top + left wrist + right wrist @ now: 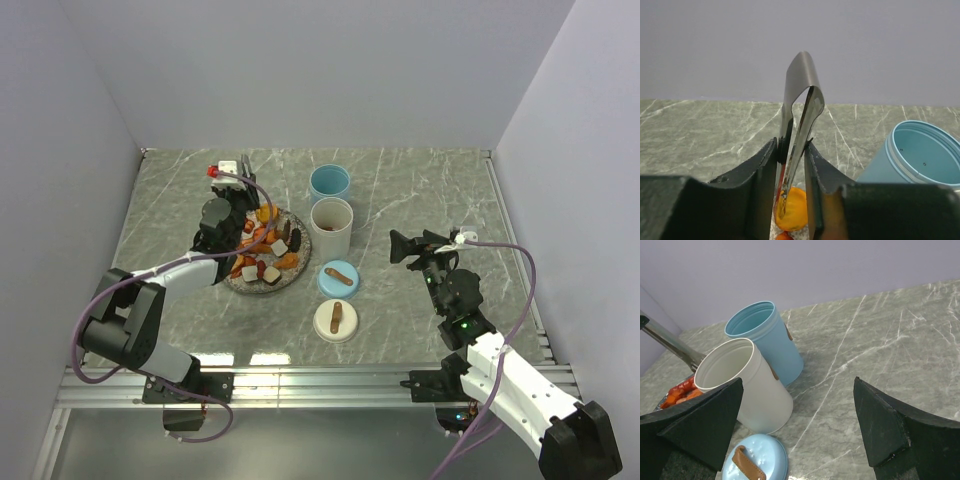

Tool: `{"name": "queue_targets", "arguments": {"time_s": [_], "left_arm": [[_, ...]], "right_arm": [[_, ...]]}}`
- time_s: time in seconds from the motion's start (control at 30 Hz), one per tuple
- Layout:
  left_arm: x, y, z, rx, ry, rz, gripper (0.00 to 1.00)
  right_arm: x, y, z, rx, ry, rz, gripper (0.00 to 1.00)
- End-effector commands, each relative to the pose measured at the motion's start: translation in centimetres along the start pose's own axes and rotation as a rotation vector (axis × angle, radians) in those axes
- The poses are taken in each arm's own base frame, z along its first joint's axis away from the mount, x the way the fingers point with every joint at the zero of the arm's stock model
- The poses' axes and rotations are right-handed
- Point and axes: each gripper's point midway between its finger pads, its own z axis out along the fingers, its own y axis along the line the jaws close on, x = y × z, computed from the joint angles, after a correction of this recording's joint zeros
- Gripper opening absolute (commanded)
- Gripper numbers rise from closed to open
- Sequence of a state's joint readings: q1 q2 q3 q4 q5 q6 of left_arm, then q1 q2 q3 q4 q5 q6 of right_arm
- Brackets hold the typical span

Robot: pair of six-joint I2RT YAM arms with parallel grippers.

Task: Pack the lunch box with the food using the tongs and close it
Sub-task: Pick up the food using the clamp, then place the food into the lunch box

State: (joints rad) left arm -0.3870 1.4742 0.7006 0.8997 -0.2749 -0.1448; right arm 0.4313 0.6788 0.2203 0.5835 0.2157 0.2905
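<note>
My left gripper [215,238] hovers over the left side of the plate [262,291], shut on the grey metal tongs [801,107]. The tongs' bent end points up, and their tips reach down onto an orange piece of food [794,209]. More food [268,262] in orange, white, black and brown is piled on the plate. The lunch box stands as two open cups, blue [330,183] and white [331,228]. Their lids, blue [338,278] and white [336,320], lie in front of them. My right gripper [405,247] is open to the right of the cups, holding nothing.
In the right wrist view the white cup [742,385], the blue cup [765,340] and the blue lid [755,462] sit ahead of the right gripper [795,430]. The tongs [670,342] and some food [680,390] show at the left. Grey walls enclose the marbled table [430,190].
</note>
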Motion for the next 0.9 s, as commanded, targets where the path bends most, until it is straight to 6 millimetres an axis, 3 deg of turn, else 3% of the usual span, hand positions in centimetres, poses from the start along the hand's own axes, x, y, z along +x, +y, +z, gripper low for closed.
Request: {"name": "queue_targets", "arguments": {"time_s": [0.0,0.17,0.33,0.5,0.77,0.87], "left_arm": [[-0.9,-1.7,0.4,0.065,-0.015,-0.036,0.22],[-2.2,-2.3,0.1,0.090,-0.027,-0.047,0.11],[-5.4,-3.1,-0.7,0.116,-0.090,-0.077,0.03],[-8.5,-3.6,-1.8,0.140,-0.145,-0.096,0.00],[-11.5,-4.6,-3.2,0.176,-0.193,-0.104,0.00],[-13.7,-5.3,-3.6,0.189,-0.228,-0.103,0.00]], "right_arm": [[-1.4,0.3,0.1,-0.013,-0.050,-0.003,0.98],[-1.4,0.3,0.1,-0.013,-0.050,-0.001,0.98],[-1.4,0.2,0.1,-0.012,-0.052,-0.001,0.98],[-1.4,0.3,0.0,-0.013,-0.052,-0.001,0.98],[-1.3,0.2,0.0,-0.012,-0.049,-0.001,0.98],[-1.4,0.3,0.1,-0.014,-0.050,0.000,0.98]]}}
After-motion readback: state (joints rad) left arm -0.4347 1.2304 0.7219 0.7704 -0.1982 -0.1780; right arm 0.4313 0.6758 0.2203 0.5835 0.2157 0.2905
